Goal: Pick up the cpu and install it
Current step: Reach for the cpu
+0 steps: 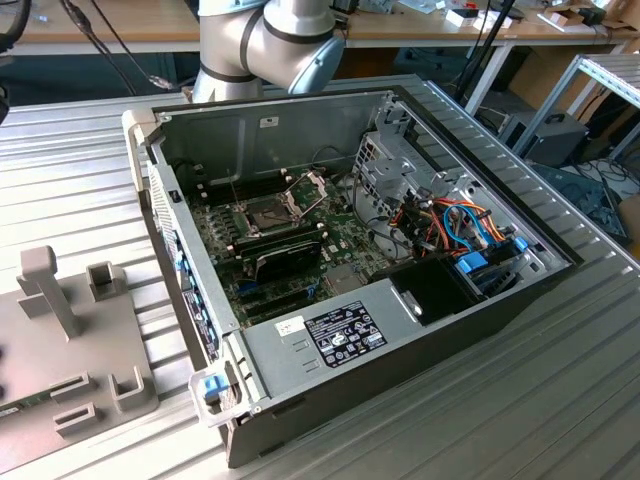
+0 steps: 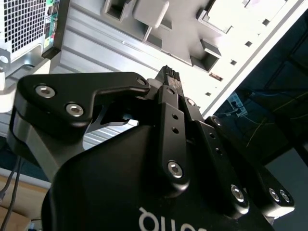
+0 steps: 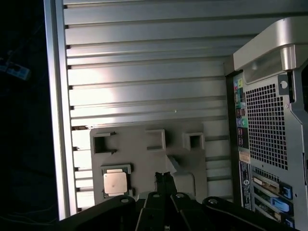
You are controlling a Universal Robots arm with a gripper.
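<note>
the pincer (image 3: pixel 163 179) was narrow, tips together, holding nothing. the cpu (image 3: pixel 115 183) lay in a square pocket of the grey holder (image 3: pixel 144 150) on the ribbed worktop (image 3: pixel 144 62), near the pincer.

1. The exterior view looks down at a slant, from well back, on the open computer case (image 1: pixel 400 330) and the ribbed table (image 1: pixel 80 180).
2. The first wrist view looks straight down from high above a table edge.
3. The second wrist view sits close behind the gripper (image 2: pixel 168 77), facing along it.
4. All three views share the grey fixture plate (image 1: pixel 100 340) (image 3: pixel 144 159) (image 2: pixel 231 19). Both wrist views also share the case's rear panel (image 3: pixel 269 125) (image 2: pixel 24 24).
</note>
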